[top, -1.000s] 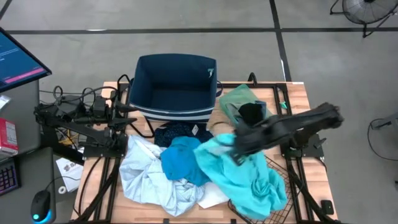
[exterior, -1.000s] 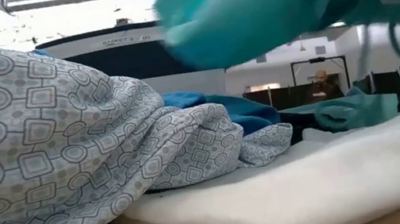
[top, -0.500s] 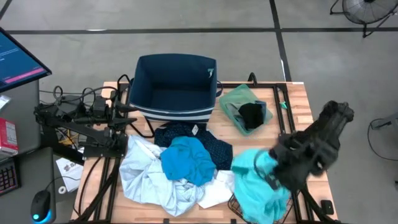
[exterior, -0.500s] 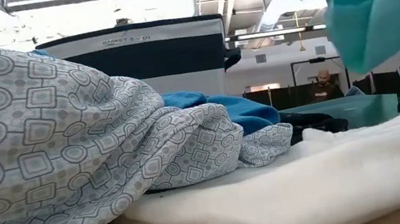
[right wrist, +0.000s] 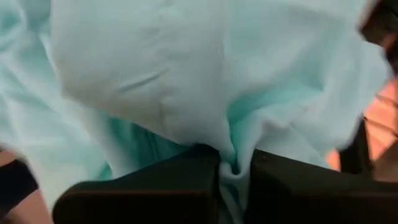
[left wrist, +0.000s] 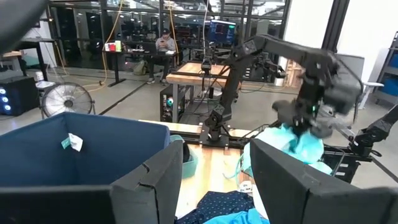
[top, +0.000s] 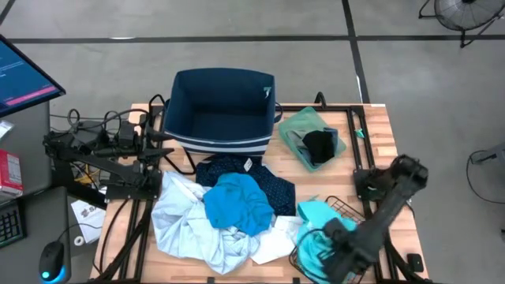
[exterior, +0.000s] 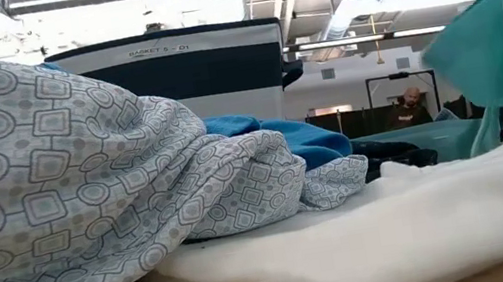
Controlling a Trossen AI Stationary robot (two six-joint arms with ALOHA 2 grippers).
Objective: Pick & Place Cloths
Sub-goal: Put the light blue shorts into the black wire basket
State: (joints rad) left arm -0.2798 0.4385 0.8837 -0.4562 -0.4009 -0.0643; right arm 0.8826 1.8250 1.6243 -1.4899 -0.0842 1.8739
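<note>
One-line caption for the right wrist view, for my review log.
Right gripper shut on a fold of the bright turquoise cloth, which fills nearly the whole view.

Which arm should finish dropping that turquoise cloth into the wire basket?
The right. Its gripper is already shut on the turquoise cloth, hanging over the wire basket at the table's right front. The left arm waits on the far left side, holding nothing.

Turquoise cloth (top: 314, 237): bright aqua, plain. Blue cloth (top: 235, 203): solid teal-blue. Patterned cloth (top: 185, 225): pale blue-white, grey geometric print. Dotted cloth (top: 272, 188): navy, white specks. Fabric bin (top: 222, 110): navy, white stripes. Worktop (top: 379, 134): light wood.
</note>
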